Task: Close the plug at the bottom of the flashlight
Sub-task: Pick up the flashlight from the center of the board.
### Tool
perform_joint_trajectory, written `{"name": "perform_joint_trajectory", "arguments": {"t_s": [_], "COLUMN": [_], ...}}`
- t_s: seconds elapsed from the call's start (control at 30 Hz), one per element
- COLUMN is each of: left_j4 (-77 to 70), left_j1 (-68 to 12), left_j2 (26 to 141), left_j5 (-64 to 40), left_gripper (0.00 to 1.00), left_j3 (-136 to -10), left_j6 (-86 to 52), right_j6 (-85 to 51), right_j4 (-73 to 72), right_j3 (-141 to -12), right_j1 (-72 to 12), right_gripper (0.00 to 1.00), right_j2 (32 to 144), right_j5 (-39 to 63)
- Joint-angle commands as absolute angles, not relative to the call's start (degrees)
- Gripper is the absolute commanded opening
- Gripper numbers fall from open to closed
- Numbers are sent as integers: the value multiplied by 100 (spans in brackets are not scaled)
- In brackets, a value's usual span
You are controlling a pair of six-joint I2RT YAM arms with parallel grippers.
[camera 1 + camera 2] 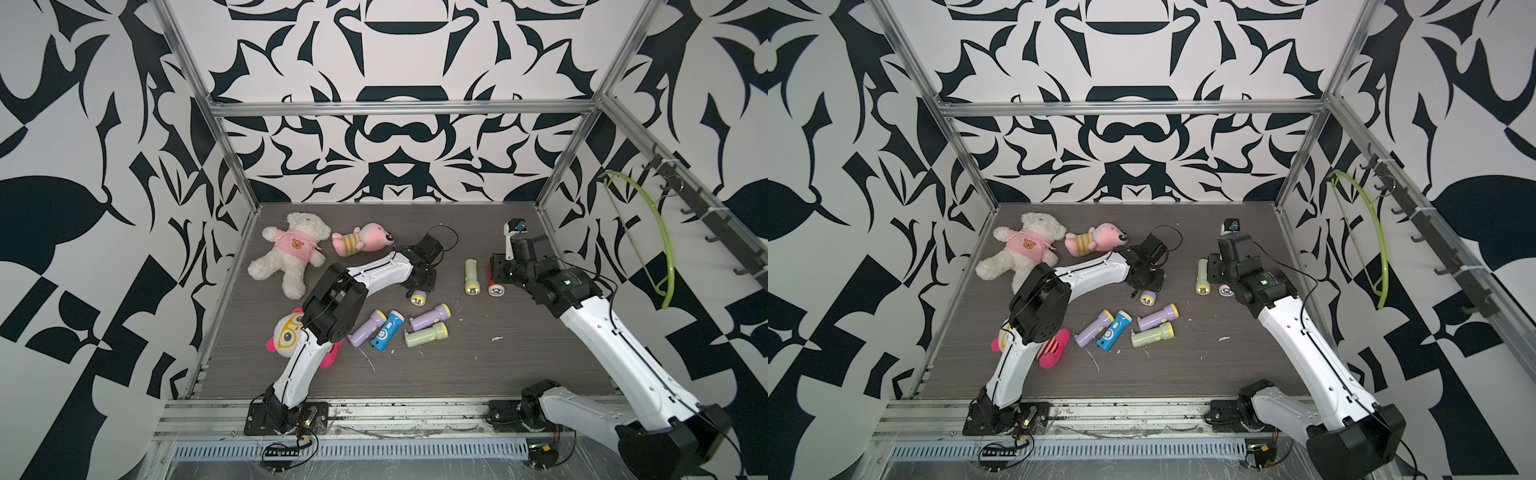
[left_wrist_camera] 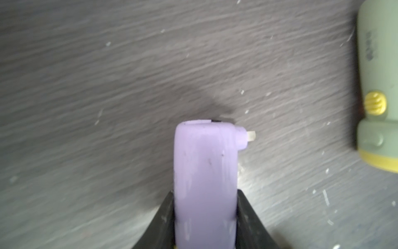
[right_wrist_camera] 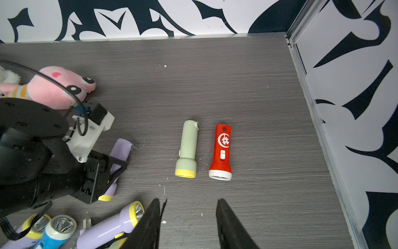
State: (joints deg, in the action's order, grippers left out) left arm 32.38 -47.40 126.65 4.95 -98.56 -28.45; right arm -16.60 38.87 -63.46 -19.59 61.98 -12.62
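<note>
white teddy point(image 1: 291, 251): bear in a pink hoodie, lying at the far left of the grey table point(image 1: 478, 374).
yellow-faced plush point(image 1: 286, 332): near left, partly hidden under the left arm's elbow.
pink plush point(image 1: 365, 240): on its side just beside the white teddy, behind the left wrist.
left gripper point(image 2: 205, 191): closed onto the purple flashlight point(image 2: 204, 159). A black finger point(image 2: 163, 217) presses each flank of the body, with no gap seen on either side.
purple flashlight, position: lying on the table left of centre. Its yellow-rimmed lens end pokes out from under the gripper toward the near edge, and the tail points to the back wall.
plug point(image 2: 251, 136): small pale prong sticking out sideways from a round knob at the tail end, not folded in.
loose cluster: four flashlights on the near side of the left gripper. These are a lilac flashlight point(image 1: 365, 328) side by side with a blue flashlight point(image 1: 386, 330), then a second lilac flashlight point(image 1: 430, 316) beside a pale green flashlight point(image 1: 426, 334).
green flashlight point(image 3: 187, 148): right of centre, lens toward the near edge.
red flashlight point(image 3: 221, 151): just beside the green flashlight, parallel and apart.
right gripper point(image 3: 189, 200): jaws apart with nothing between them, hanging over the green and red pair.
green hanger point(image 1: 648, 237): on the hook rail of the right wall.
</note>
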Motion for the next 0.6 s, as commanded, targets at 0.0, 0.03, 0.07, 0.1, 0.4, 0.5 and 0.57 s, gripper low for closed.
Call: {"name": "perform_joint_trajectory", "arguments": {"t_s": [0.0,0.03,0.07,0.1,0.4,0.5,0.57], "left_j4": [2909,2852,2784,2651,1043,265,-239], "left_j1": [-4756,-4760,-4759,-4760,-4799,-4821,-4825], "left_j2": [12038,11939,11843,11717,10416,9883,9566], "left_j5": [661,668,663,667,765,629,482], "left_gripper": [0,0,0,0,0,0,0], "left_j3": [-9663,-9596,-9524,-9402,-7976,-7410,-7057], "left_j6": [-2613,-2602,-2580,-2546,-1682,-1261,-1009], "right_j6": [-1675,-1633,-1606,-1576,-1337,-1194,-1123], "right_j4": [3713,3681,3645,3605,3221,3120,3095], "right_j3": [-6405,-6417,-6423,-6416,-6381,-6413,-6489], "right_j1": [-1942,-1942,-1942,-1938,-1942,-1942,-1942], "right_gripper": [42,41,41,40,37,36,36], "right_j2": [6130,6113,6100,6062,5686,5616,5622], "right_j5": [-1111,-989,-896,-801,-180,146,341]}}
